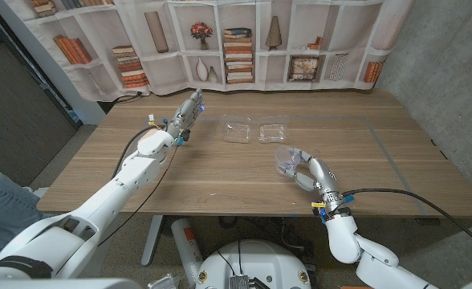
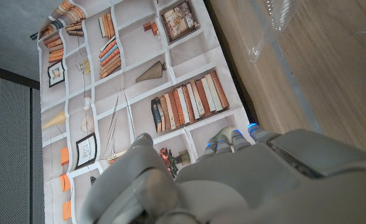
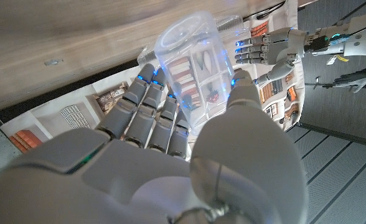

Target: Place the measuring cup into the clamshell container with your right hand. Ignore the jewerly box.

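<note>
**Cup in hand, container not yet reached**

The right hand (image 1: 307, 172) holds the measuring cup (image 1: 286, 159), a clear plastic one; in the right wrist view the fingers (image 3: 147, 106) lie along one side of the cup (image 3: 192, 62) and the thumb presses the other side, so the grip looks firm; whether the cup is lifted off the wooden table (image 1: 220, 181) or touches it, I cannot tell from the head view.

Outward from there, the clamshell container (image 1: 256, 131) lies open toward the far side of the table, its two clear halves side by side, only a little apart from the cup and beyond it; nothing shows inside either half.

The left hand (image 1: 189, 111) waits by the far left edge of the table, beside the container's left half, fingers held out straight and close together, holding nothing; its back (image 2: 264, 180) shows in the left wrist view, with a bookshelf-printed backdrop (image 1: 244, 40) behind.

As I judge it, the pickup is done; the carry to the container and the release into one of its halves are left.
</note>
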Robot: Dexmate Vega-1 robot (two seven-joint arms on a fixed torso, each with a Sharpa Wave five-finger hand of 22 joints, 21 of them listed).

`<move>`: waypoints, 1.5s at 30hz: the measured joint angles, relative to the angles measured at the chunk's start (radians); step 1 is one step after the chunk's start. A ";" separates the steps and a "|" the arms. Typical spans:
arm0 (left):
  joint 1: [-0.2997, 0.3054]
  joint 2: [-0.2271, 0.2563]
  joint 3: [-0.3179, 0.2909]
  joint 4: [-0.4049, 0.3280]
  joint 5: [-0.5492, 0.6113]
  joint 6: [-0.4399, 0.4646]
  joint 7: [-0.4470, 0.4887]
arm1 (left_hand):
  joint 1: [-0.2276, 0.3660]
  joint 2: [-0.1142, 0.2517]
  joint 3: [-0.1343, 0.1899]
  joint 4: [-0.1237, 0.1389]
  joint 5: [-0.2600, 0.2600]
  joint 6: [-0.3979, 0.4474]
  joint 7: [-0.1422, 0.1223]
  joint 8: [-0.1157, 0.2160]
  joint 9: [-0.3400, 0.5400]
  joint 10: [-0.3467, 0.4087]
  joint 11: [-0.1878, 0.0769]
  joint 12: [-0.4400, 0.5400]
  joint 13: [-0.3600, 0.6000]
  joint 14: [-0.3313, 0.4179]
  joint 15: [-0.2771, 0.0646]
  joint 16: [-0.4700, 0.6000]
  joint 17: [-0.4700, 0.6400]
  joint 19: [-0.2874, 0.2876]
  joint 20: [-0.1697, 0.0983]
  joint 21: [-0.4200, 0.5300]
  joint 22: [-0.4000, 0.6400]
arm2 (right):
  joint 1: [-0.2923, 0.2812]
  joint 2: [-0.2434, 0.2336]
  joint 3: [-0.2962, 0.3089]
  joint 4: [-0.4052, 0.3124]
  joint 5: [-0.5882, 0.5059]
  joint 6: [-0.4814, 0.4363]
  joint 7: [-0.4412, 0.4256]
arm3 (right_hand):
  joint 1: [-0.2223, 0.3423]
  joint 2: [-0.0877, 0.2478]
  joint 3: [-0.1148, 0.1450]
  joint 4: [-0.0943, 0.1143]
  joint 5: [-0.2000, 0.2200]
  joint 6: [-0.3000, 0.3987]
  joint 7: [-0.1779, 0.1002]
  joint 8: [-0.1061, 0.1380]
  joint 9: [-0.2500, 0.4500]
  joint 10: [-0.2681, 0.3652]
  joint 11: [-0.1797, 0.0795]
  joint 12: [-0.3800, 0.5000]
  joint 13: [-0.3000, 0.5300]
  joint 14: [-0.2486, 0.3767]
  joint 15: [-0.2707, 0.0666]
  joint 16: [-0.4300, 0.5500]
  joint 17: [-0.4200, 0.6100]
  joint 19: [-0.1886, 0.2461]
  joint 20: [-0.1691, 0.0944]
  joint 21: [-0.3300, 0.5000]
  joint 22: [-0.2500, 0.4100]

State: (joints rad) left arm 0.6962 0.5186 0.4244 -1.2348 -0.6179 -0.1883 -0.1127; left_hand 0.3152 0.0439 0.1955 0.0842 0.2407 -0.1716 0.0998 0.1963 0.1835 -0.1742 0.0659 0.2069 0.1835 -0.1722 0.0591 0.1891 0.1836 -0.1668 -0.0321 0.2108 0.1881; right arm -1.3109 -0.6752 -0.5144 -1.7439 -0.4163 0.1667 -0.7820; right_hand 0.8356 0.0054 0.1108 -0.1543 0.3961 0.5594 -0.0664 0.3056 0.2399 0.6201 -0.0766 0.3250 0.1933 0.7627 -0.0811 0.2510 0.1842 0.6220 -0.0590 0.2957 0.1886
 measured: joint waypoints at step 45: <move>0.021 0.009 -0.014 -0.046 0.000 -0.009 0.031 | 0.000 0.000 0.000 0.000 -0.004 0.000 0.000 0.000 0.000 0.000 0.000 0.000 0.000 0.000 0.000 0.000 0.000 0.000 0.000 0.000 0.000 | -0.052 -0.062 0.112 -0.128 0.083 -0.011 0.103 | -0.002 0.007 0.000 0.000 -0.030 0.009 0.009 -0.005 0.004 0.005 0.005 -0.004 -0.001 -0.009 0.003 -0.022 0.000 -0.016 0.005 -0.012 0.000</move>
State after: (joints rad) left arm 0.7174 0.5280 0.4101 -1.2811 -0.6175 -0.1976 -0.0816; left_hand 0.3152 0.0438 0.1955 0.0842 0.2366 -0.1716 0.0998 0.1963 0.1835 -0.1742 0.0659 0.2069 0.1835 -0.1722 0.0590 0.1890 0.1836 -0.1667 -0.0321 0.2108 0.1881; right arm -1.3627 -0.7374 -0.4025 -1.8716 -0.3329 0.1561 -0.6792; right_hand 0.8336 0.0124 0.1106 -0.1540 0.3657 0.5688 -0.0571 0.3009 0.2436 0.6252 -0.0711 0.3210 0.1928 0.7536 -0.0786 0.2285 0.1841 0.6062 -0.0536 0.2842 0.1884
